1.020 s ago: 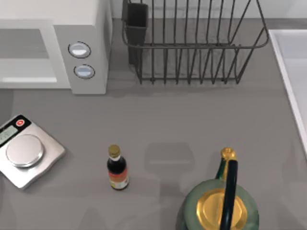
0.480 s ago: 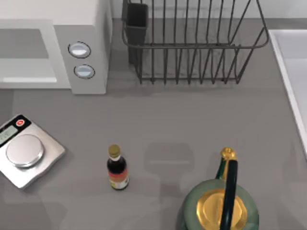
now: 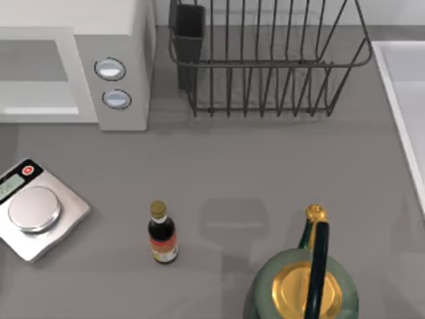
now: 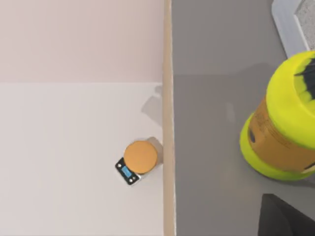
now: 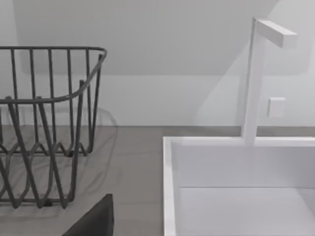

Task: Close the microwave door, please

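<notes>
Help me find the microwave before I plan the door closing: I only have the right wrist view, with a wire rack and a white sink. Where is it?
Observer: In the top view, the large white boxy microwave stands at the table's back left, just left of the dark wire dish rack.
Operator: Is it open?
Observer: Its grey cavity lies exposed beside the two round silver-rimmed knobs. I cannot make out the door itself.
Operator: Anything in front of it?
Observer: A small silver kitchen scale with a round plate sits nearer the front edge, at the left.
</notes>
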Controlling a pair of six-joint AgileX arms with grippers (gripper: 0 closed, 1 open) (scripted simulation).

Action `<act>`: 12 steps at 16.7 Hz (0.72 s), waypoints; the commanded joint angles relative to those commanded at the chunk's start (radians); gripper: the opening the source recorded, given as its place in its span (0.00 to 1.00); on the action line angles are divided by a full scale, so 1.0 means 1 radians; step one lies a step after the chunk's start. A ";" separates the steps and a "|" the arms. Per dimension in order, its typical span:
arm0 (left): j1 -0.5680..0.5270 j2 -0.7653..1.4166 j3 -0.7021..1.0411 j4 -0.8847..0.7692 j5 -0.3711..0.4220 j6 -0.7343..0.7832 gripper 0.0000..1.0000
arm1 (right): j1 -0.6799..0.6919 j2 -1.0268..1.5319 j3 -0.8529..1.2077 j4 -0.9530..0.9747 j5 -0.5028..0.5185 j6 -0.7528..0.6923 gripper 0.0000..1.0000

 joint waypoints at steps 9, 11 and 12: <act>-0.002 0.041 -0.087 0.119 -0.001 0.002 0.00 | 0.000 0.000 0.000 0.000 0.000 0.000 1.00; 0.000 0.072 -0.149 0.232 0.000 0.003 0.00 | 0.000 0.000 0.000 0.000 0.000 0.000 1.00; 0.001 0.088 -0.181 0.285 0.001 0.004 0.00 | 0.000 0.000 0.000 0.000 0.000 0.000 1.00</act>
